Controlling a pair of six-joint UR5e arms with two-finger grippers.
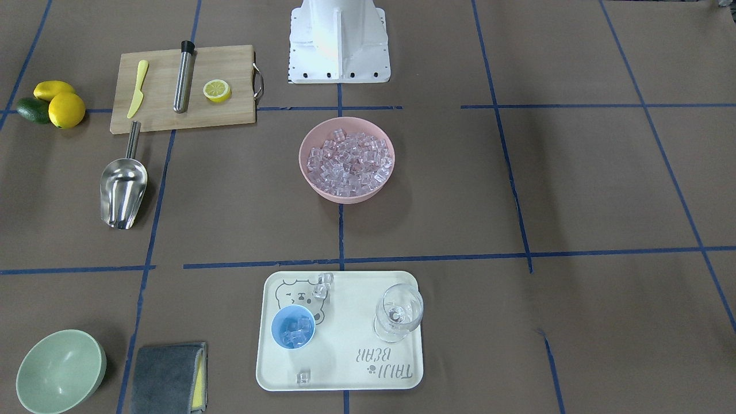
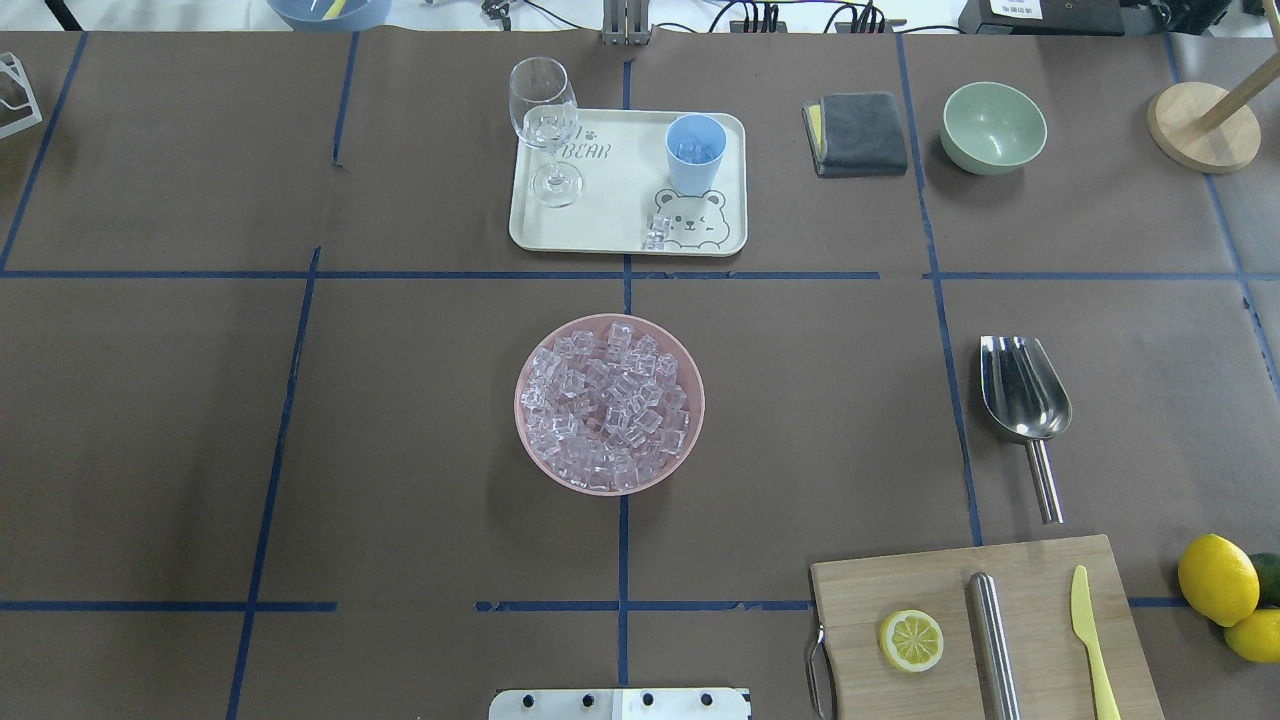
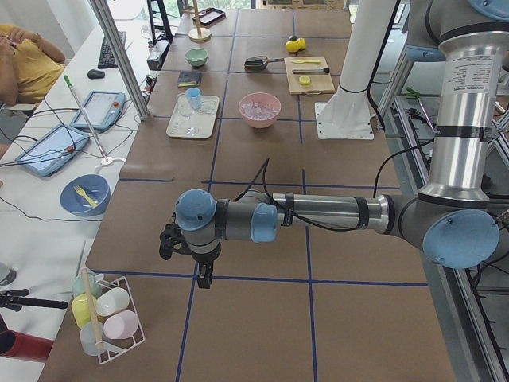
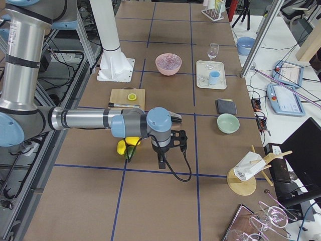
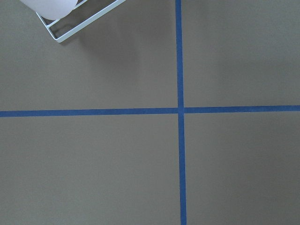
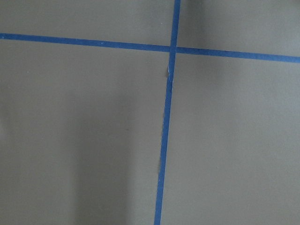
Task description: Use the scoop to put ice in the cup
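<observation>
The ice (image 1: 348, 161) fills a pink bowl (image 2: 530, 440) at the table's middle. The light-blue cup (image 1: 293, 328) stands on a cream tray (image 1: 345, 356) and holds a few cubes. Loose cubes (image 1: 323, 284) lie on the tray beside it. The steel scoop (image 1: 122, 187) lies on the table by the cutting board, also seen in the overhead view (image 2: 1022, 395). My left gripper (image 3: 203, 274) hangs over the table's left end and my right gripper (image 4: 161, 163) over the right end, both far from these things. I cannot tell whether they are open or shut.
A wine glass (image 1: 398, 313) stands on the tray. A cutting board (image 1: 161, 115) holds a lemon half, a steel tube and a yellow knife. Lemons (image 1: 64, 109), a green bowl (image 1: 57, 372) and a grey cloth (image 1: 167, 376) lie around. A wire rack (image 3: 111, 322) stands near the left gripper.
</observation>
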